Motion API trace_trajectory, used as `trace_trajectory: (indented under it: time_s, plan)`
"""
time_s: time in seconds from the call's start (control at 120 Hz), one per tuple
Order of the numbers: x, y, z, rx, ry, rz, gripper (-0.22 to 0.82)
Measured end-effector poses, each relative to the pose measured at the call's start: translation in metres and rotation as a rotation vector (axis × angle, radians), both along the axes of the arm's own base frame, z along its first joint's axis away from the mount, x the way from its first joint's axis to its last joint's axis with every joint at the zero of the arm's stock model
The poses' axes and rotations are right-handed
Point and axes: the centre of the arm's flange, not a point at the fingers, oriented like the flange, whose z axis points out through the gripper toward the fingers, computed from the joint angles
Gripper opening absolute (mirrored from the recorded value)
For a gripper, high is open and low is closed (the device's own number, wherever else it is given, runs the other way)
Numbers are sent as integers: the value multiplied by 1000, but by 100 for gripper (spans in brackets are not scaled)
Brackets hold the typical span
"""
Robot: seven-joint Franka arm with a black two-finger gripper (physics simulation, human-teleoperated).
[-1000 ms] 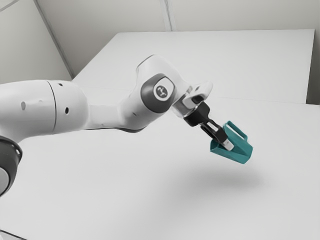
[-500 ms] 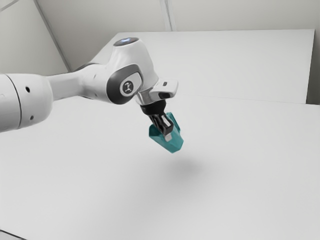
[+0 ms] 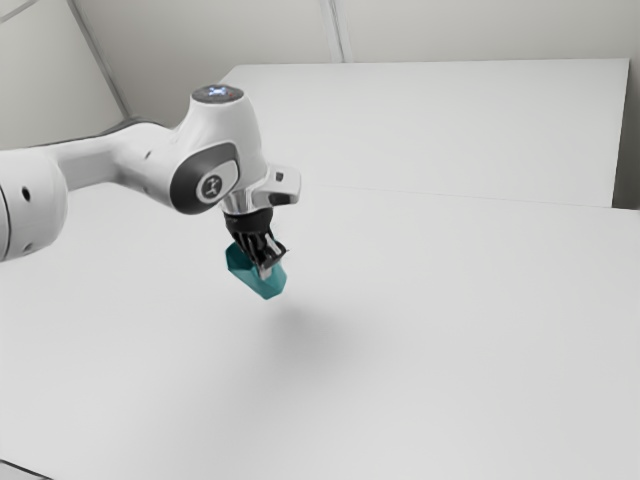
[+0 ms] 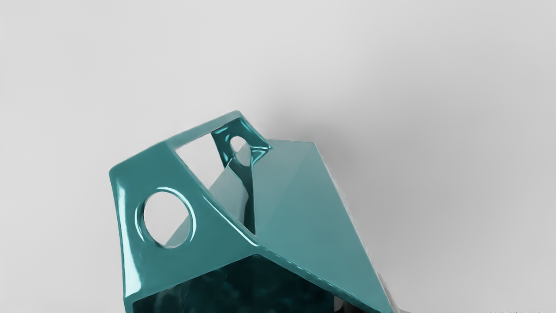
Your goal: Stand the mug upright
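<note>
Item: one mug (image 3: 263,286), in our gripper (image 3: 265,269), above our table (image 3: 450,340), left of the exterior view's centre.

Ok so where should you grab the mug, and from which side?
By a flat side wall, at the rim: I'd bring the claw from the mouth side, one finger inside, one outside. The mug's tilted mouth faces the claw, and flat wall should pinch steadier than the holed handle.

The arm (image 3: 112,160) is covered with smooth white shells of rounded form, in which small dark holes (image 3: 26,194) are seen. A dark grey oval cover (image 3: 187,190) is fitted, and on it a pale disc (image 3: 211,187) with a dark logo is shown. The dark round cap (image 3: 217,94) is marked with blue. The claw (image 3: 264,269) is coloured black, with pale fingertips (image 3: 265,273).
</note>
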Motion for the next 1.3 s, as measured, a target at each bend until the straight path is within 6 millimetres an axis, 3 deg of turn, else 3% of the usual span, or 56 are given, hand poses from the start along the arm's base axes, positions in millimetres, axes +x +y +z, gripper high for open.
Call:
trace_trajectory:
  time_s: [0.075,0.225,0.45,0.733,1.108,1.3]
  plan:
    - [-11,5,-8,13,2,17,-18]
    - [-33,-12,-16,25,-4,7,-18]
    - [-53,-5,-26,28,-16,58,-18]
    - [-65,-3,-48,35,0,112,-18]
    - [-64,1,-60,43,-15,163,-18]
    - [-64,0,-59,39,-23,180,-7]
